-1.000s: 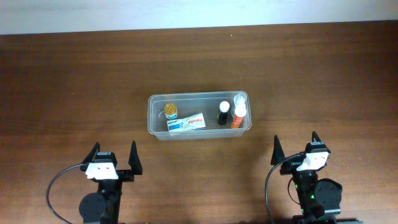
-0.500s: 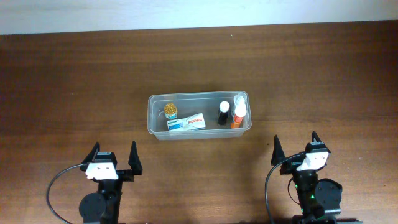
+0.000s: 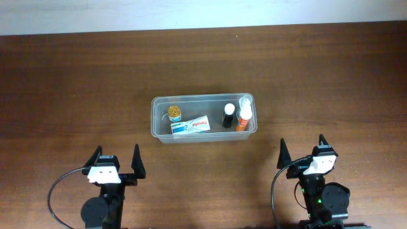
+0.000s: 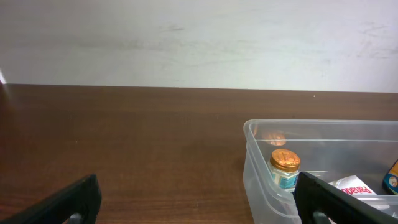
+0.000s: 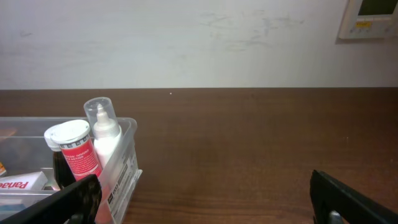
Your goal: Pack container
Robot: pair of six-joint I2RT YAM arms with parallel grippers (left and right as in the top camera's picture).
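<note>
Container [image 3: 194, 106] mid-table, well ahead of both grippers, which stand spread wide.
Left wrist view cuts the tub off at the right edge: only its left end, the gold-capped jar [image 4: 285, 168], a corner of the white box [image 4: 356, 186] behind a finger and part of a dark item with a blue-and-yellow label show. Right wrist view gets only the right end, with the red tube [image 5: 78, 152] and the clear-capped bottle [image 5: 102, 127]. The black bottle [image 3: 228, 116] is mostly hidden there and plain only overhead. Box print reads Panadol. Left gripper [image 3: 116, 154] and right gripper [image 3: 303, 151] are fully open, touching nothing, near the table's front edge. Only the right wrist view shows the wall panel [image 5: 370, 15].
</note>
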